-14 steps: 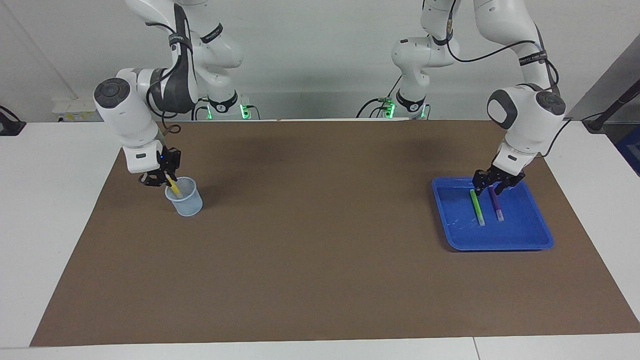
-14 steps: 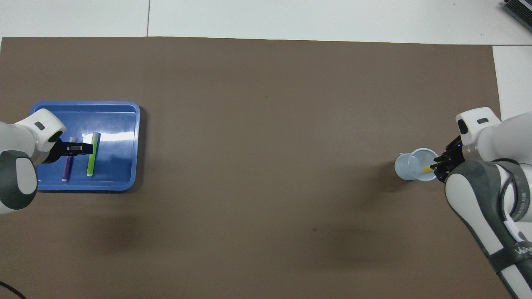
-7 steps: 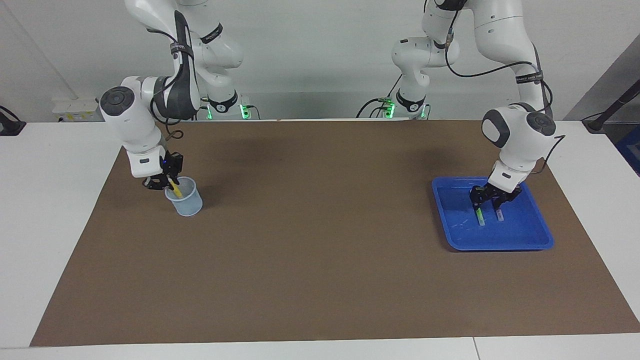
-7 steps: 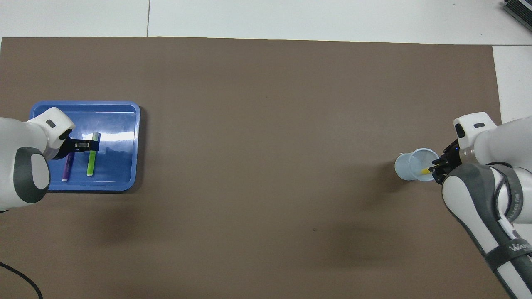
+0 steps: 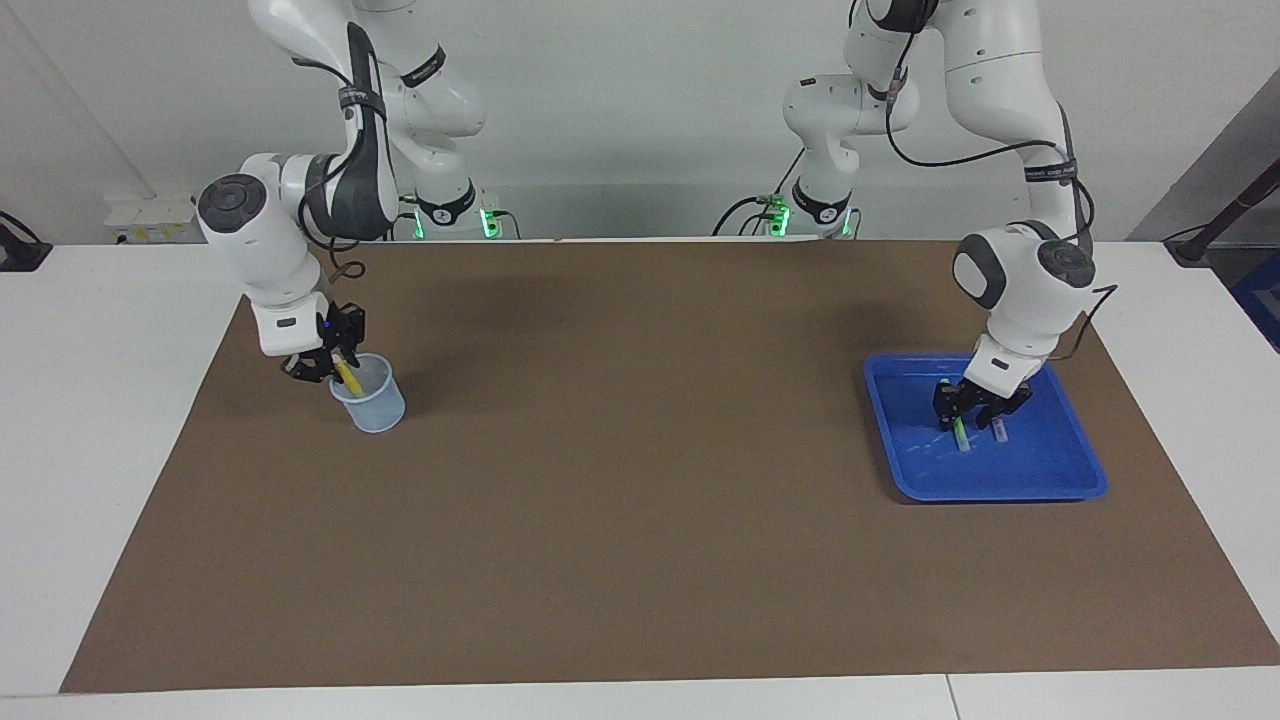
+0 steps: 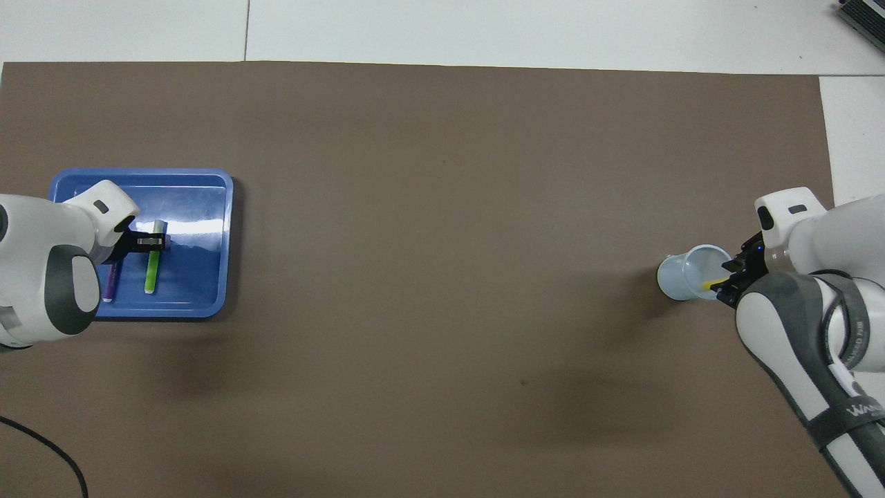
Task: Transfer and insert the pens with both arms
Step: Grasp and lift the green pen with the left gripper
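The green pen point(image 6: 150, 273) and the purple pen point(image 6: 109, 283) lie side by side in the blue tray point(image 6: 200, 207) at the left arm's end of the table. My left gripper point(image 5: 967, 410) is down in the tray, set across the green pen point(image 5: 960, 436) near the end that points away from the robots. It hides part of the purple pen point(image 5: 998, 432). My right gripper point(image 5: 335, 366) is at the rim of the clear cup point(image 5: 370, 402) at the right arm's end. The yellow pen point(image 5: 347, 375) leans from the right gripper point(image 6: 726, 275) down into the cup point(image 6: 684, 278).
A brown mat point(image 5: 640, 480) covers the table between the cup and the tray. The white bases of my two arms, with green lights point(image 5: 450, 215), stand at the table's edge.
My left gripper has come down from above the tray onto the green pen. The right gripper has shifted slightly at the cup's rim, with the yellow pen still leaning into the cup.
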